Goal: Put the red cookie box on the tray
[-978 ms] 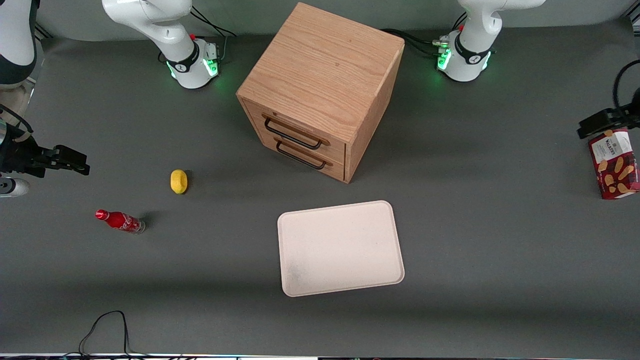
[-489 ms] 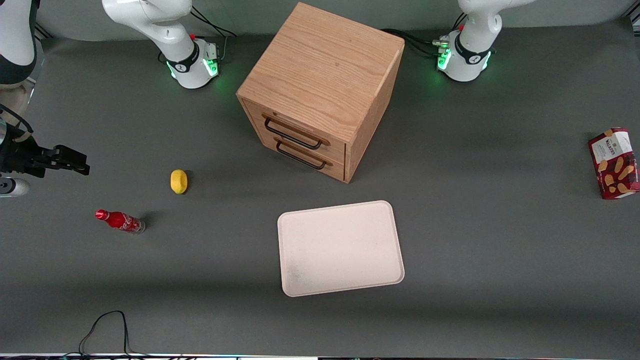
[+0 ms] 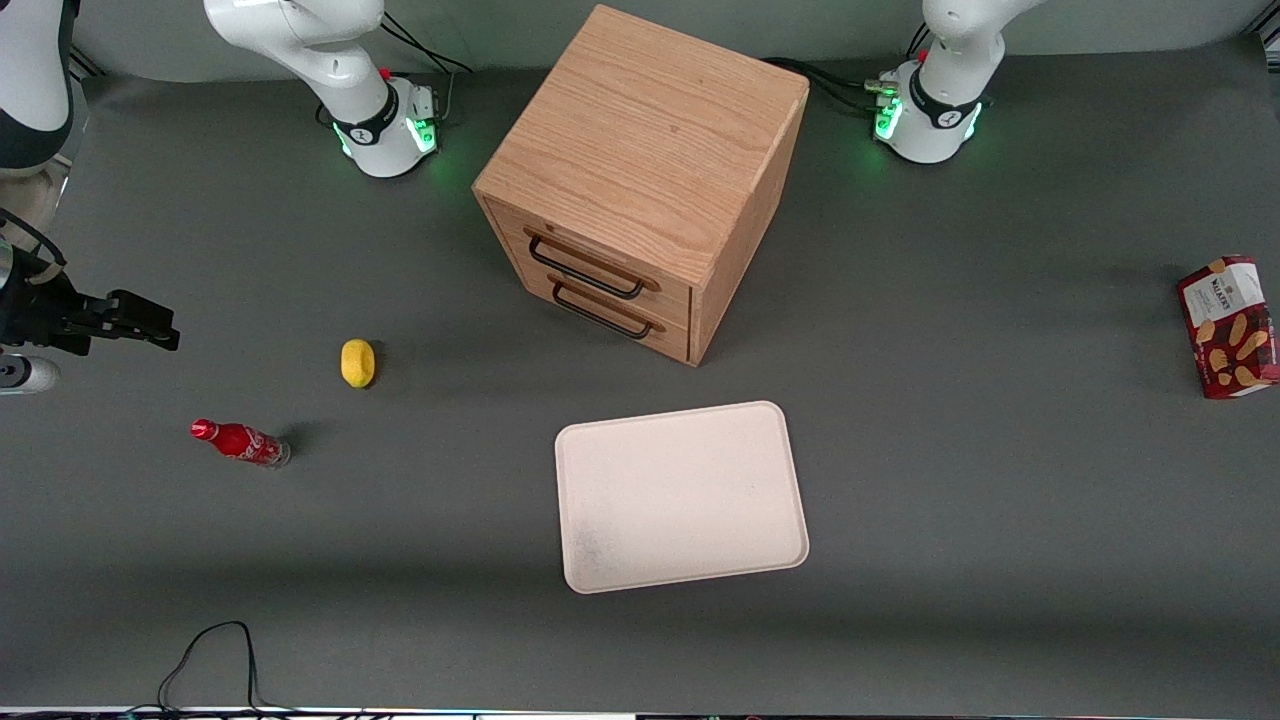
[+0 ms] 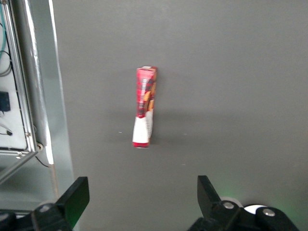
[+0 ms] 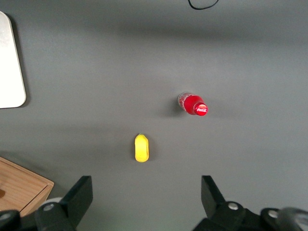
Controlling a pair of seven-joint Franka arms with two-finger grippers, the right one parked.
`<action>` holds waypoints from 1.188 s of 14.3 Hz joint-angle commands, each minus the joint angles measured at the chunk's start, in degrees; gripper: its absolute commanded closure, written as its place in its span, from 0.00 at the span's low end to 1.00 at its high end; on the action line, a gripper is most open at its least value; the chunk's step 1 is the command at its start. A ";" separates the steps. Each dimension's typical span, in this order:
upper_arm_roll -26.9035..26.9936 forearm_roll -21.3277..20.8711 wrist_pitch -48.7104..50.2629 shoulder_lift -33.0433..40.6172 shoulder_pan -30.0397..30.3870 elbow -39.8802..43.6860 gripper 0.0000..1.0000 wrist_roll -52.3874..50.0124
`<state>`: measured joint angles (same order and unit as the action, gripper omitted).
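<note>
one dark grey table [image 3: 1000, 480] | red cookie box [image 4: 144, 107] upright | gripper [image 4: 143, 198] above, fingers [image 4: 208, 191] wide

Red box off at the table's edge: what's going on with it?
Nothing holds the red box right now. It stands on its narrow side on the table toward the working arm's end, well apart from the bare tray. The pincer hangs open above the box, so the pick-up has not happened.
</note>
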<state>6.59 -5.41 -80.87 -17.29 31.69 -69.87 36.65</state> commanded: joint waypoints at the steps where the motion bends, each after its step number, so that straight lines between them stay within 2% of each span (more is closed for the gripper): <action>1: -0.70 -1.44 1.41 -2.92 2.05 3.95 0.00 4.30; 3: -0.70 -2.23 1.15 -3.10 2.49 3.34 0.00 5.44; 4: -0.70 -3.54 -0.07 -3.01 2.50 1.42 0.00 6.23; 8: -0.70 -3.90 -7.97 -2.92 2.50 -8.42 0.00 5.89; 11: -0.70 -4.17 -21.04 -1.69 3.98 -22.55 0.00 5.45; 17: -0.79 -1.44 -39.96 -3.98 3.90 -35.76 0.00 2.73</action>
<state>6.18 -7.69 -115.97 -22.84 35.56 -100.38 41.08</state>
